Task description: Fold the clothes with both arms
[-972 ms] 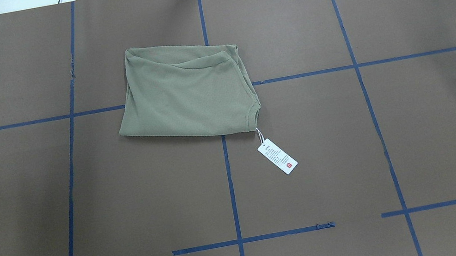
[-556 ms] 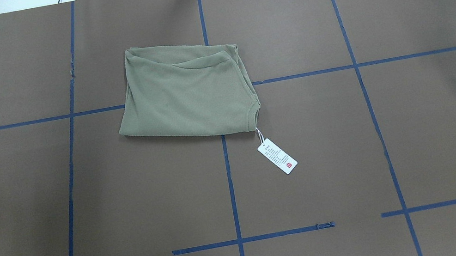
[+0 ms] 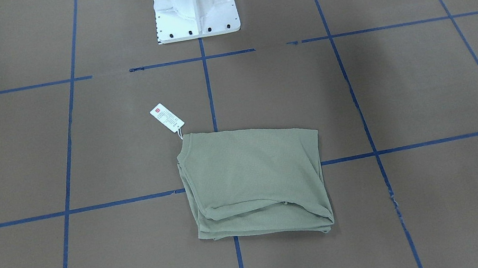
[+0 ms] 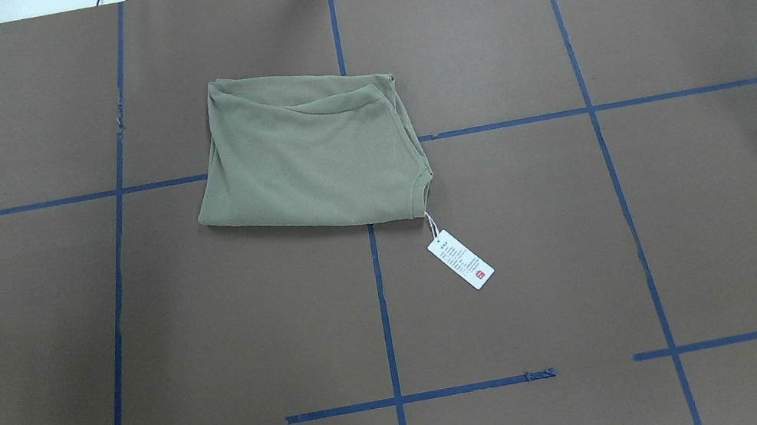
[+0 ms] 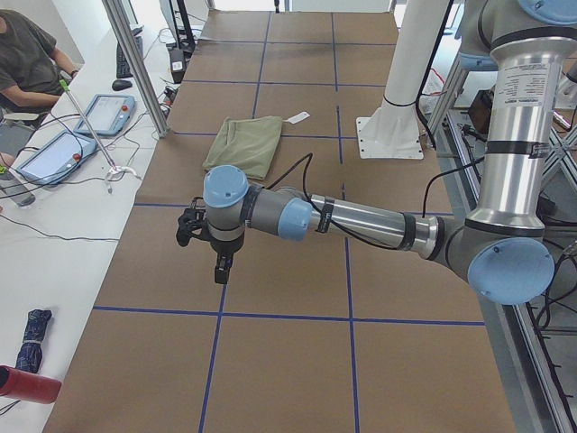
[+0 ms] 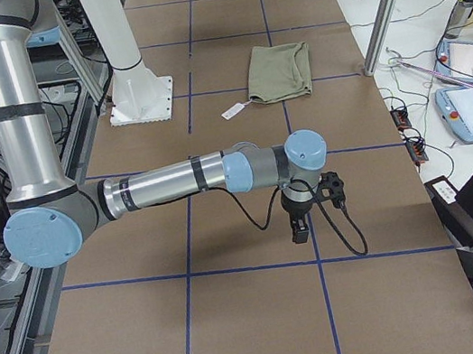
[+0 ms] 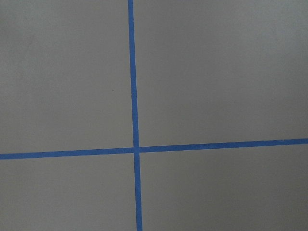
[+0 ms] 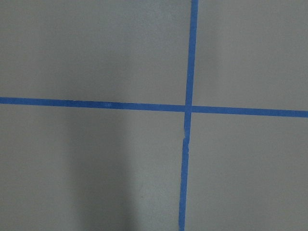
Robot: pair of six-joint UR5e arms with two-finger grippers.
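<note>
1. Sage-green shirt (image 4: 310, 154) lies folded into a rough rectangle, flat on the brown surface (image 4: 697, 211); in the overhead view it sits in the far half, mostly left of the centre tape line
2. White hang tag (image 4: 461, 259) lies on the surface on its string, just off the shirt's near right corner by the ribbed collar, not on the cloth
3. Left arm (image 5: 361, 219) stretches low over the left end of the surface; left gripper (image 5: 221, 269) points down over bare paper, well apart from the shirt; released or clenched, cannot tell
4. Right arm (image 6: 174, 183) mirrors it at the right end; right gripper (image 6: 300, 232) points down, well apart from the shirt; state cannot tell either
5. Both wrist views show only brown surface and a crossing of blue tape (image 7: 134, 149)
6. White pedestal (image 3: 195, 6) stands at the near edge, centre
7. Person (image 5: 27, 54) sits at the white side desk in the left view
</note>
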